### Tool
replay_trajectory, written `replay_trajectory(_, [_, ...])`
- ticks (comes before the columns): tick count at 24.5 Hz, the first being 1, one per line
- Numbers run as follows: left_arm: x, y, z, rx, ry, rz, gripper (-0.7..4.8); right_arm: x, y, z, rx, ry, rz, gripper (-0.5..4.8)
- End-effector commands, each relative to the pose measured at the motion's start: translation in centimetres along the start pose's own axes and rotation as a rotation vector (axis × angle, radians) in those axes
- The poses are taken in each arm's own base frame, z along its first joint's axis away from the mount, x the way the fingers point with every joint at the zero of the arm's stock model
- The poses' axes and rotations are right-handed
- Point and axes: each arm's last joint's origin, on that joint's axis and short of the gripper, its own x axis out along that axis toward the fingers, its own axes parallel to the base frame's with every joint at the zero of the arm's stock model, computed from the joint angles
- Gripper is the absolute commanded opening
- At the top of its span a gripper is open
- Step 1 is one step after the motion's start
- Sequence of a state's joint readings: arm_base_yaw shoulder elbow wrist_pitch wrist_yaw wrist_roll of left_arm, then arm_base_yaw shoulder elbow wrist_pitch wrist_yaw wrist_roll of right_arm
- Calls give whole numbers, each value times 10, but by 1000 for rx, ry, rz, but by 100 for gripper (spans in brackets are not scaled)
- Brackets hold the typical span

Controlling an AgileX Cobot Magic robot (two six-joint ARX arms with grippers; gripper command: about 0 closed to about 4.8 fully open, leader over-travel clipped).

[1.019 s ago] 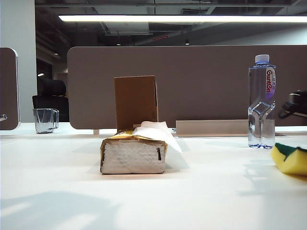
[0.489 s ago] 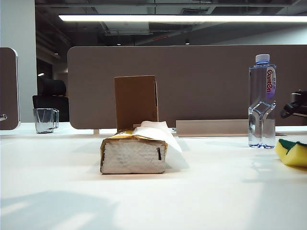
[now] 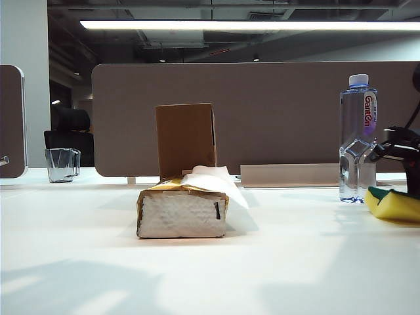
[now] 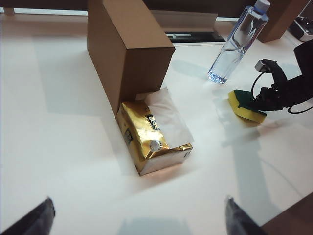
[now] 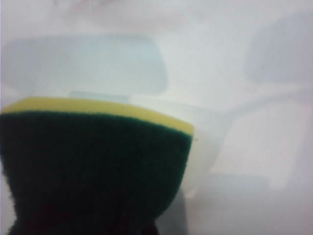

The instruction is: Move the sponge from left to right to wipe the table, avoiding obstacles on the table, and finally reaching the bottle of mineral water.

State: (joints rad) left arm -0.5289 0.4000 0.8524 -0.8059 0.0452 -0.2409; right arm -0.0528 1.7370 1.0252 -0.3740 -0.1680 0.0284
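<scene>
Near the table's (image 3: pixel 197 275) right edge, the sponge (image 3: pixel 394 205) is pinched by the right gripper's (image 4: pixel 261 100) closed jaws, just beside the bottle of mineral water (image 3: pixel 358 138); the left gripper's (image 4: pixel 137 215) jaws are spread wide, empty, above the obstacles.

Looks like an open-plan office after hours. Behind the desk runs a big grey-brown partition panel (image 3: pixel 262 111) with rounded corners, filling most of the middle of the frame, and there's a second one (image 3: pixel 12 121) at the far left edge. In the gap between them you can see a black office chair (image 3: pixel 69 134) in a pretty dark area. Up top is an exposed dark ceiling with pipes and ducting, plus one long bright strip light (image 3: pixel 249 25) stretching across the upper part of the frame. At the foot of the big panel, right of centre, sits a low grey tray-like strip (image 3: pixel 289 174).
</scene>
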Motion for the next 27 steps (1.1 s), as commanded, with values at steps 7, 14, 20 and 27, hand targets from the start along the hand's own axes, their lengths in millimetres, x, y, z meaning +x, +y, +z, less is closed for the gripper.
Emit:
replay_trajectory(7, [-1, -2, 5, -1, -47, -17, 479, 6, -2, 17, -17, -37, -31, -9])
replay_trajectory(14, [-1, -2, 5, 0, -44, -33, 479, 12, -3, 17, -20, -43, -31, -9])
replay_trajectory(20, [-1, -2, 5, 0, -44, -33, 479, 15, -3, 15, -9, -15, -10, 41])
replay_trajectory(27, [-1, -2, 5, 0, -44, -33, 479, 12, -2, 16, 2, -15, -10, 119])
